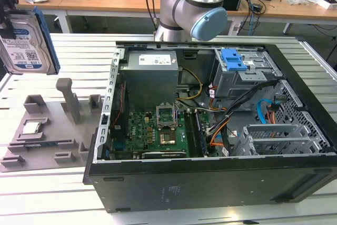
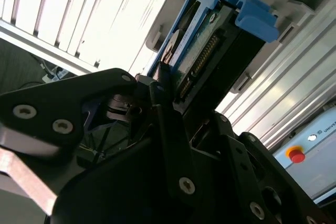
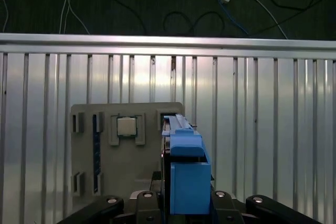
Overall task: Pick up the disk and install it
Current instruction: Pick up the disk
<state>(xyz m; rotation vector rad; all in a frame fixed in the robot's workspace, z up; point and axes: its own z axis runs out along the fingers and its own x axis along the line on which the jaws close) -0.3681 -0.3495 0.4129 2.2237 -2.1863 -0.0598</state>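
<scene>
The disk (image 1: 27, 41), a silver drive with a blue-and-white label in a blue plastic carrier, hangs upright in the air at the exterior view's far left, above the grey fixture (image 1: 37, 130). My gripper (image 1: 7, 20) is shut on it from above. In the second wrist view the disk (image 2: 210, 51) stands edge-on with its connector side showing, clamped between my black fingers (image 2: 164, 85). In the first wrist view the blue carrier (image 3: 185, 166) rises from the gripper (image 3: 186, 203), with the grey fixture (image 3: 94, 119) behind it to the left.
An open computer case (image 1: 210, 177) lies on the slatted aluminium table (image 1: 79, 46), with motherboard (image 1: 152, 130), power supply (image 1: 150, 75) and a drive cage with a blue latch (image 1: 233, 59). A processor (image 1: 31, 127) rests in the fixture. The arm's base (image 1: 189, 9) stands behind the case.
</scene>
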